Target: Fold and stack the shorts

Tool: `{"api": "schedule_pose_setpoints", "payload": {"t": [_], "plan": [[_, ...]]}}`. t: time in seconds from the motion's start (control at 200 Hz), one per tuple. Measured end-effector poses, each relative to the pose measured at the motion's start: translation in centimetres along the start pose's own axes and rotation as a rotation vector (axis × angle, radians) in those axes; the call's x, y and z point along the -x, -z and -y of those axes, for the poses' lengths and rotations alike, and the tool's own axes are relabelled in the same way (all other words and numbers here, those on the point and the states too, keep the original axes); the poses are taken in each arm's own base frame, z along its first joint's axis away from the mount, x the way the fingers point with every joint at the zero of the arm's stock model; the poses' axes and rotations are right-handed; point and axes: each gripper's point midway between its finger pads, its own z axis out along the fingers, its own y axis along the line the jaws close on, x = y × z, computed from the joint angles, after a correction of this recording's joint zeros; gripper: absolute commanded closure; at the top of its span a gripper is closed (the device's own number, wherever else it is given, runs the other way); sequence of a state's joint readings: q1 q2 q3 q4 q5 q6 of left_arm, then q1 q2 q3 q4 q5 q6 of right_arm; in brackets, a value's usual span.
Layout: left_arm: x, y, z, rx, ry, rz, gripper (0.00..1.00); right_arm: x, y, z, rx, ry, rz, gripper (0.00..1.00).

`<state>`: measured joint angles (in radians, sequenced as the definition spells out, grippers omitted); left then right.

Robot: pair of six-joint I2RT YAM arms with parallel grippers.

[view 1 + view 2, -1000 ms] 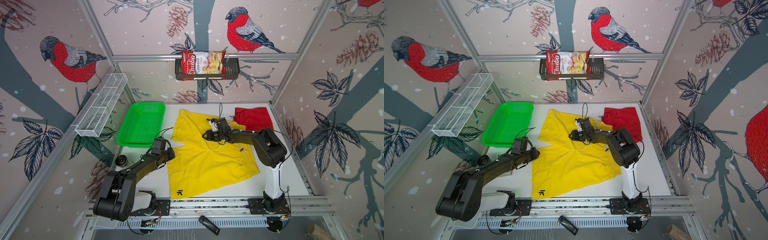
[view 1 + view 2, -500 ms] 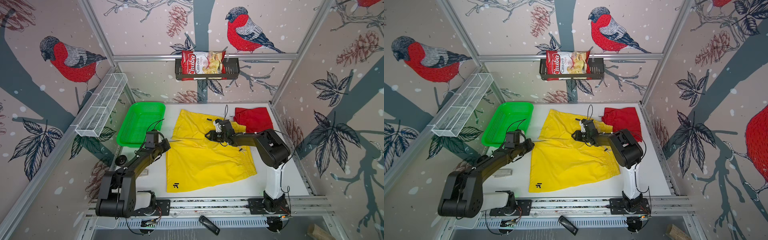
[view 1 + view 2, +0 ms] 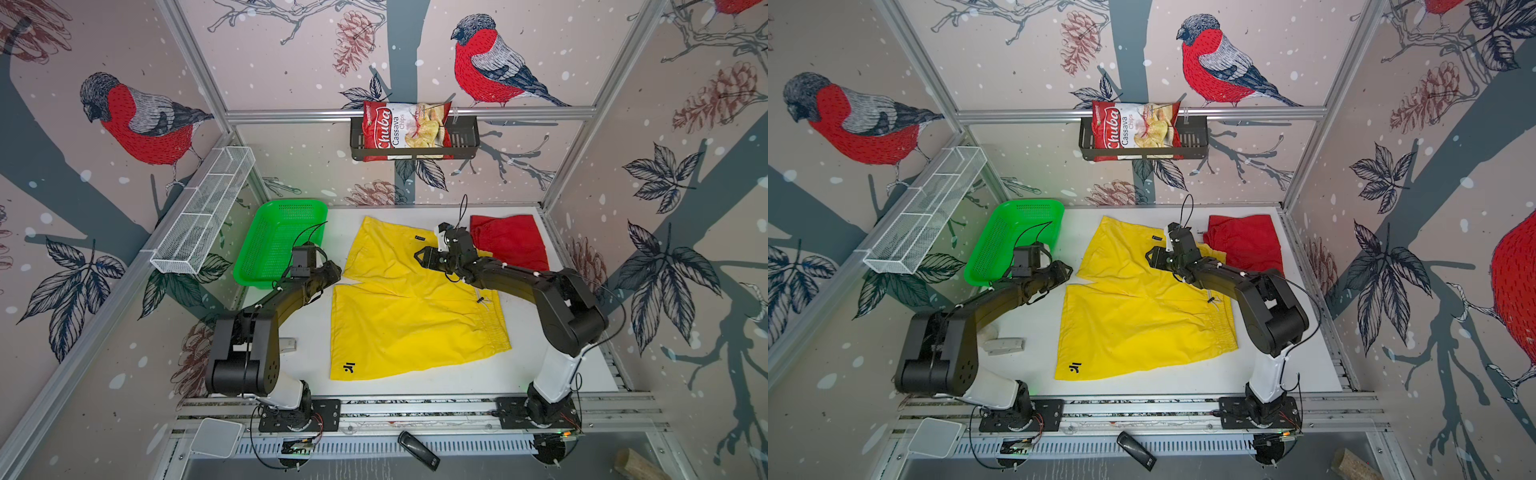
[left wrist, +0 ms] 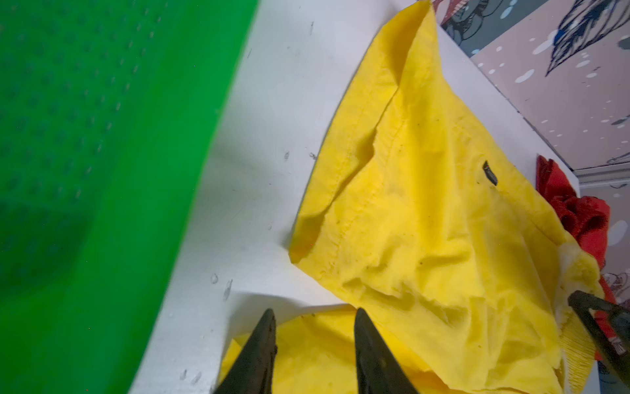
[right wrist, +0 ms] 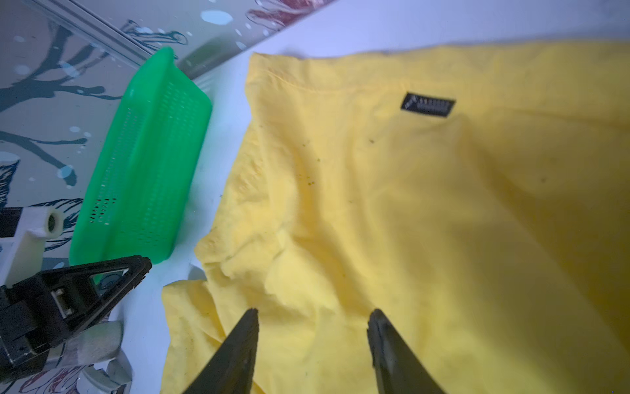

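Note:
The yellow shorts [image 3: 407,316] [image 3: 1138,320] lie spread flat mid-table, with a black mark [image 3: 349,368] near the front leg hem and a black label [image 5: 428,105] on the far leg. The red shorts [image 3: 509,245] [image 3: 1246,245] lie bunched at the back right. My left gripper [image 3: 336,274] [image 4: 315,315] is open at the notch between the two legs, with yellow cloth beneath it and nothing pinched. My right gripper [image 3: 417,257] [image 5: 313,312] hovers open over the far leg, holding nothing.
A green basket [image 3: 278,241] [image 5: 143,163] stands at the back left, close beside my left arm. A white wire shelf [image 3: 203,212] hangs on the left wall, and a black rack with a chips bag [image 3: 407,131] on the back wall. A small grey object [image 3: 286,345] lies front left.
My left gripper drew the shorts' leg edge leftward, shut on it, and has now opened and let go. The shorts lie flatter. My right gripper opened wider.

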<state>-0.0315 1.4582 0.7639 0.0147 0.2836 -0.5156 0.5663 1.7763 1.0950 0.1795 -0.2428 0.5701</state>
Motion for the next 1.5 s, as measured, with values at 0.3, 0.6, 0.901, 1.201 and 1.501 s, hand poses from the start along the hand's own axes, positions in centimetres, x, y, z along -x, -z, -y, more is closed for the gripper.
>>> {"api": "schedule_pose_setpoints", "payload": {"t": [0.3,0.6,0.901,1.201,1.501], "plan": [[0.4,1.6,1.6,-0.043,-0.072,0.033,0.6,-2.4,1.8,-0.6,-0.013,0.035,-0.02,0.45],[2.5,-4.5,3.8,-0.047,-0.173,-0.067,0.6,-1.7,-4.0,0.8,-0.018,0.014,-0.066,0.46],[2.5,-9.4,4.1,-0.046,-0.225,-0.149,0.59,-0.9,-8.7,2.9,-0.017,-0.012,-0.093,0.46],[2.6,-12.9,4.6,-0.06,-0.253,-0.182,0.61,-2.2,-9.9,4.5,-0.025,-0.039,-0.137,0.46],[1.9,-14.6,4.6,-0.059,-0.264,-0.208,0.64,-2.0,-10.0,4.7,-0.014,-0.044,-0.131,0.46]]}}
